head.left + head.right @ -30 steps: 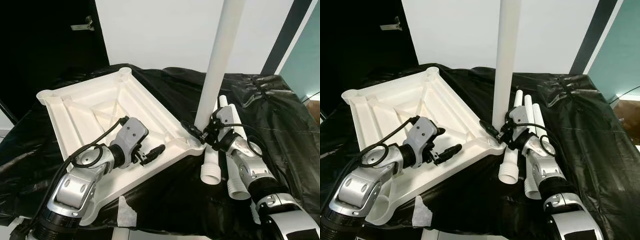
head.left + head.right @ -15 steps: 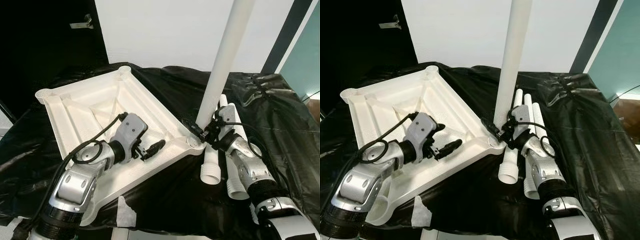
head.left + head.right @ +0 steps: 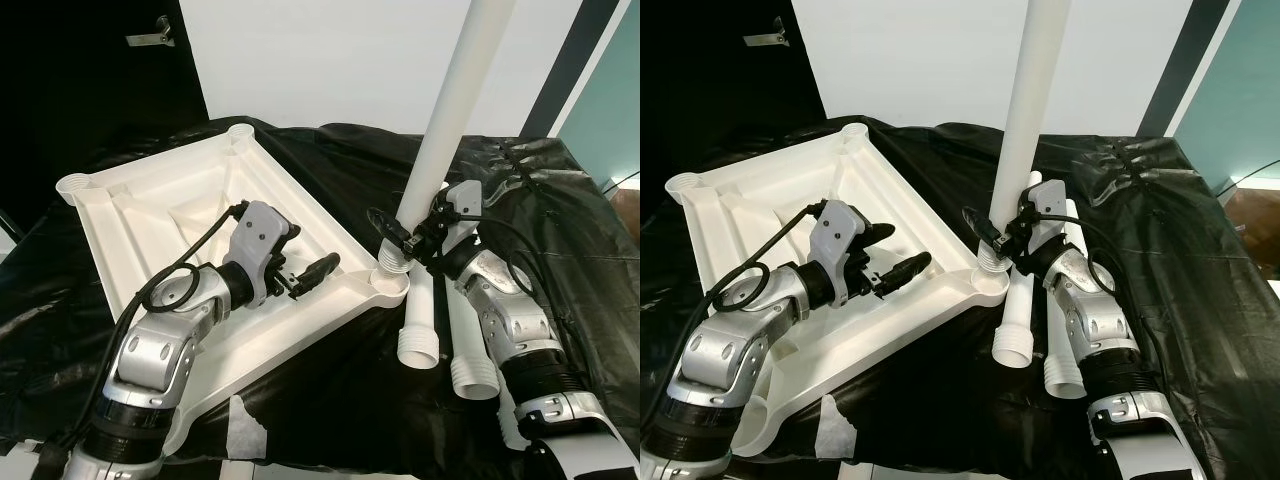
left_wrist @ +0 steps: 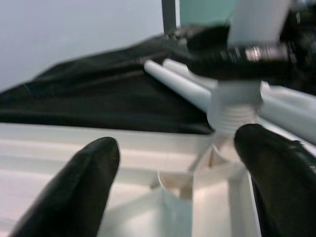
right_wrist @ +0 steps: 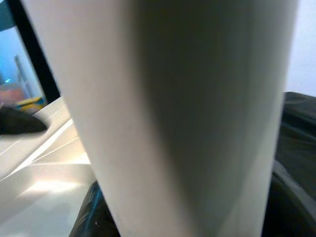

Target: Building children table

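Note:
The white tabletop [image 3: 150, 215] lies upside down on a black sheet. My right gripper [image 3: 398, 240] is shut on a long white leg [image 3: 455, 110] just above its threaded end. The leg stands nearly upright, leaning right at its top, with the thread [image 4: 234, 111] at the tabletop's near-right corner socket [image 3: 390, 287]. My left gripper [image 3: 312, 277] is open over the ribbed underside just left of that corner. In the left wrist view its fingers [image 4: 74, 192] stand wide apart, with the ribs and socket between them. The leg [image 5: 187, 108] looms close in the right wrist view.
Three spare white legs [image 3: 420, 320] [image 3: 470, 350] lie side by side on the sheet right of the corner, under my right arm. A strip of white tape [image 3: 240, 430] sits at the front edge. A dark door stands at the back left, with a white wall behind.
The leg leans further right at its top, and its base has shifted slightly at the corner socket. My left gripper has moved a little closer to that corner. The camera has shifted too.

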Robot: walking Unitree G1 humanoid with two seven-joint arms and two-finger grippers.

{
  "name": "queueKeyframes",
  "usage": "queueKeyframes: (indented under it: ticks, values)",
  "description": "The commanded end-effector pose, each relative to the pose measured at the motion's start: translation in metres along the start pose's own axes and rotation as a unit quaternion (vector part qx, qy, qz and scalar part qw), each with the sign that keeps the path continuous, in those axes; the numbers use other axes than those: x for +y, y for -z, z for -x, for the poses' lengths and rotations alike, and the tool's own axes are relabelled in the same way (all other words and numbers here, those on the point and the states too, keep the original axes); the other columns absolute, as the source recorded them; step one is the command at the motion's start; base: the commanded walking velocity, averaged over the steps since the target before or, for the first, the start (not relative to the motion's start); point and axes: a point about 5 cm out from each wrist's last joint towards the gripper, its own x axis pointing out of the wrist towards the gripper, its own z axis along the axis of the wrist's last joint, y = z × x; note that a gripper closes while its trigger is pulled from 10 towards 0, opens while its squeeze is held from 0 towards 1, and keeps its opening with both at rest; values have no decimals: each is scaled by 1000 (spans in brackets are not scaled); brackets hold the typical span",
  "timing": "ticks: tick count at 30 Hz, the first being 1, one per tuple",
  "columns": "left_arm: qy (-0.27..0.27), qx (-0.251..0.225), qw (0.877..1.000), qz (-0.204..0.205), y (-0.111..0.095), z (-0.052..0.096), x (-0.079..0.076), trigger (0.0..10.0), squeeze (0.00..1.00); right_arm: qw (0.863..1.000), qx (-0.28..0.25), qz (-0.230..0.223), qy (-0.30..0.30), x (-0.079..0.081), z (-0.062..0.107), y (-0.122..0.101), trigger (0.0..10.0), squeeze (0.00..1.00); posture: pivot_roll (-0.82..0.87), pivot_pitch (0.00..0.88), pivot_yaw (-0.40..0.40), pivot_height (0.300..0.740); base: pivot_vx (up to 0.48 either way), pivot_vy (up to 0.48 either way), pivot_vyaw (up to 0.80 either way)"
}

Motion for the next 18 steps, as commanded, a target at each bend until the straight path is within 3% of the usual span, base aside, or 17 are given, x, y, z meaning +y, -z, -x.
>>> queueKeyframes:
  ticks: [1, 8, 9, 12, 13, 18]
  values:
    - [-13, -13, 1000, 7, -3, 0, 4, 10000, 1000, 1000, 10, 0, -16, 2, 2, 1, 10000, 0, 23, 0, -36, 740, 0, 0, 0]
    - [34, -87, 995, 47, -31, -6, -1, 10000, 1000, 997, 51, 18, -62, 3, 7, 6, 10000, 0, 19, 0, -42, 740, 0, 0, 0]
    - [64, -104, 991, 48, -38, -8, -7, 10000, 1000, 995, 61, 18, -73, 4, 7, 8, 10000, 0, 21, 0, -48, 740, 0, 0, 0]
    - [89, -123, 987, 43, -47, -10, -12, 10000, 1000, 994, 68, 26, -82, 5, 7, 10, 10000, 0, 20, 0, -51, 740, 0, 0, 0]
    - [102, -132, 985, 47, -51, -12, -14, 10000, 0, 993, 73, 28, -89, 5, 7, 11, 10000, 0, 20, 0, -53, 740, 0, 0, 0]
    - [170, -185, 966, 61, -74, -15, -25, 10000, 0, 990, 85, 32, -112, 8, 5, 11, 10000, 0, 16, 0, -51, 740, 0, 0, 0]
